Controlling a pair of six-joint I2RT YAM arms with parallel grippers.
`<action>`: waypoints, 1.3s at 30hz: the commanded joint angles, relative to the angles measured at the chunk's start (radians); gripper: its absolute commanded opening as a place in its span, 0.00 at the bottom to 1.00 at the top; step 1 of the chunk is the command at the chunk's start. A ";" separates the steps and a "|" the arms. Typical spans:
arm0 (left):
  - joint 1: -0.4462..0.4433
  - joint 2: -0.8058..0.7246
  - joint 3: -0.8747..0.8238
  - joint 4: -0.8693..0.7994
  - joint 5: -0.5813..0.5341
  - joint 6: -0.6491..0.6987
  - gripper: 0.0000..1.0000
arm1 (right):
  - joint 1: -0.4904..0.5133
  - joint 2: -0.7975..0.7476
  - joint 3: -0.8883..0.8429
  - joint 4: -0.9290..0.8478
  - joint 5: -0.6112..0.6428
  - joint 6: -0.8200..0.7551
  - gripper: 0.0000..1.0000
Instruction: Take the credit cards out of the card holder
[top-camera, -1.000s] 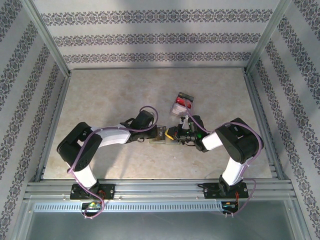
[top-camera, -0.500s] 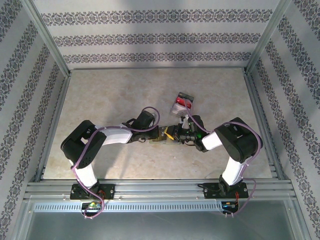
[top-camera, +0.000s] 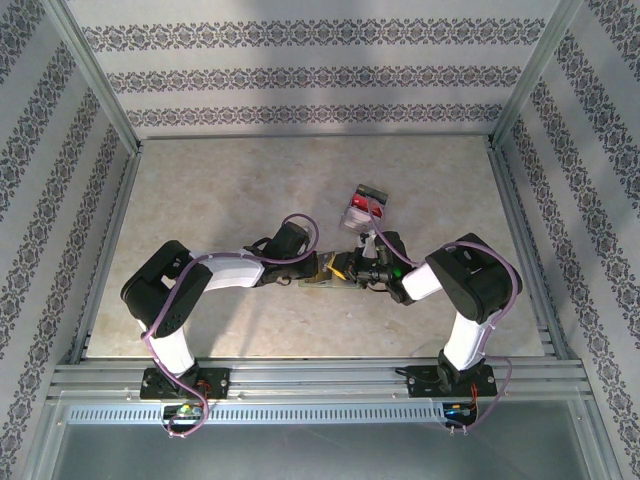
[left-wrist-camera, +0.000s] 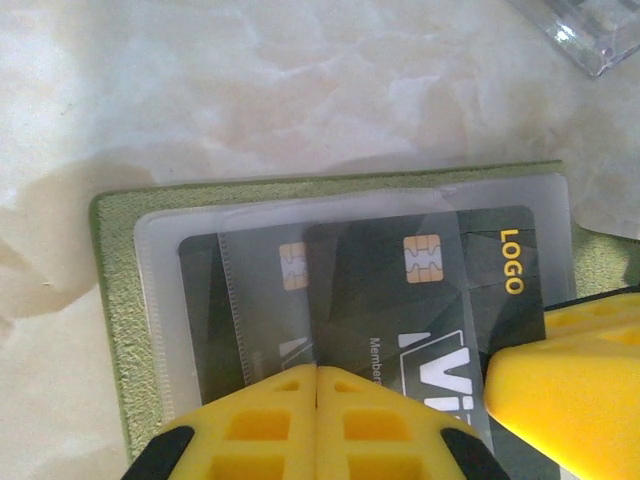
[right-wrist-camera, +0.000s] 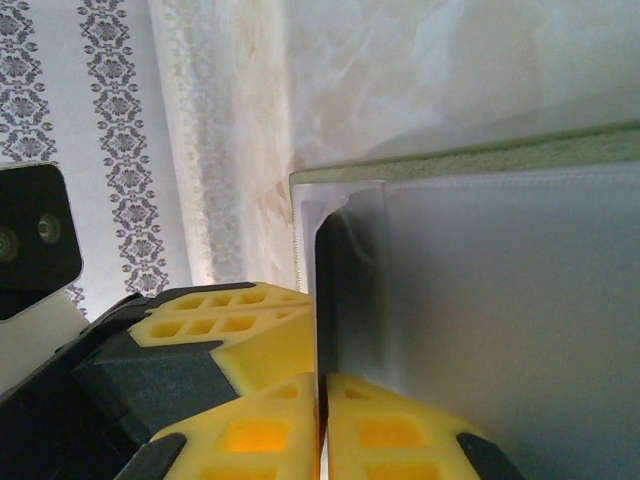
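Note:
The olive-green card holder (left-wrist-camera: 112, 300) lies spread flat on the table, its clear pockets holding overlapping dark credit cards (left-wrist-camera: 420, 290). My left gripper (left-wrist-camera: 318, 385) is shut, fingertips together, pressing down on the pockets with nothing between them. From above it sits at the holder's left (top-camera: 322, 268). My right gripper (right-wrist-camera: 321, 390) is shut on the thin edge of a dark card (right-wrist-camera: 340, 300) near the holder's middle. One of its yellow fingers (left-wrist-camera: 570, 380) rests beside the card marked LOGO. Seen from above, the right gripper (top-camera: 346, 268) meets the left over the holder (top-camera: 318, 285).
A small pile with a red card (top-camera: 363, 207) lies on the table just beyond the right gripper. A clear plastic piece (left-wrist-camera: 590, 35) lies past the holder. Metal frame rails (top-camera: 110, 250) and patterned walls border the marble table.
The left arm has edged right toward the holder and stays pressed there. The right arm has barely moved.

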 joint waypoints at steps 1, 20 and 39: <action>0.001 0.004 -0.027 -0.073 -0.033 -0.011 0.05 | -0.019 -0.043 -0.023 0.056 -0.010 -0.011 0.08; 0.001 -0.031 -0.020 -0.109 -0.059 0.006 0.05 | -0.078 -0.130 -0.065 -0.049 -0.019 -0.082 0.02; 0.010 -0.218 0.085 -0.201 -0.013 0.180 0.40 | -0.119 -0.536 0.163 -0.932 0.002 -0.654 0.01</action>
